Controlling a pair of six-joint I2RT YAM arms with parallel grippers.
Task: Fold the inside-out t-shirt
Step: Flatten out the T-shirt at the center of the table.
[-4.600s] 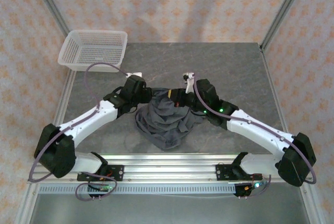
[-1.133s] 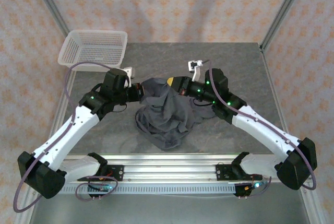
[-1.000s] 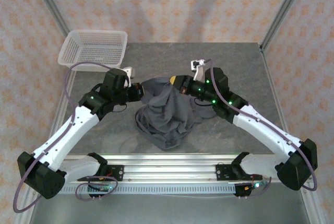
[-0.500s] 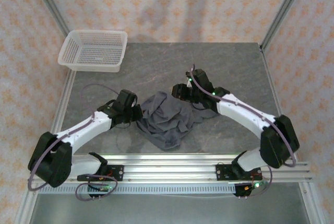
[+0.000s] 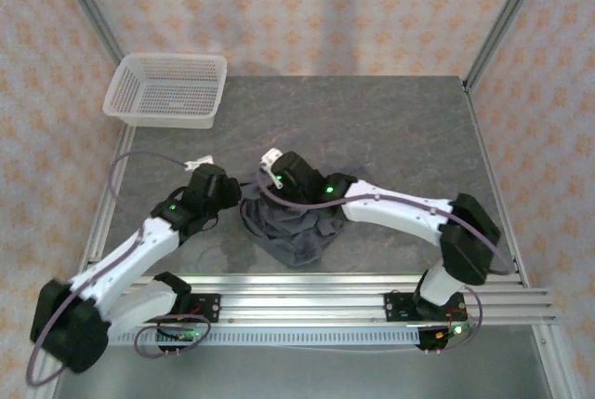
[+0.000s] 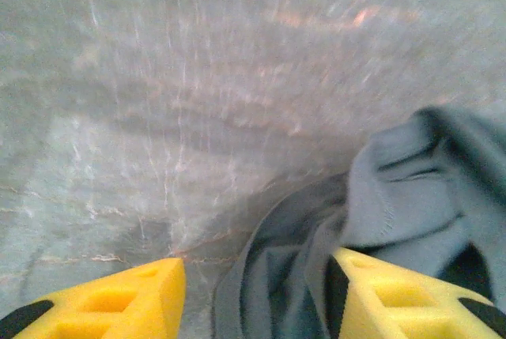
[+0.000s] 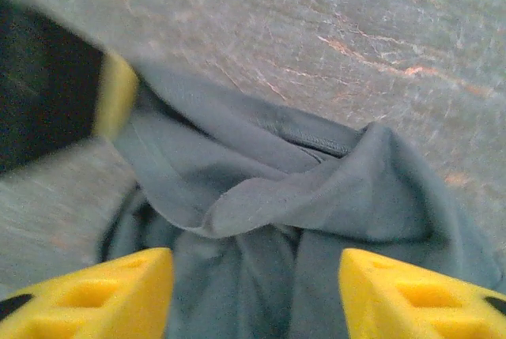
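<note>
The inside-out t-shirt (image 5: 290,232) lies in a crumpled, unfolded heap directly beneath the right gripper (image 7: 254,288) and just ahead of the left gripper (image 6: 253,295), both with fingers parted and clasping nothing, so I judge that flattening and every fold remain undone.

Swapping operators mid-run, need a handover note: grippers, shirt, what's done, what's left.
Left gripper: open, at the left edge of the t-shirt, holding nothing.
Right gripper: open over the t-shirt, holding nothing.
The t-shirt: crumpled heap on the table, front middle; white basket at the far left corner.
Done: no fold visible.
Left: spread it flat, then fold.
</note>
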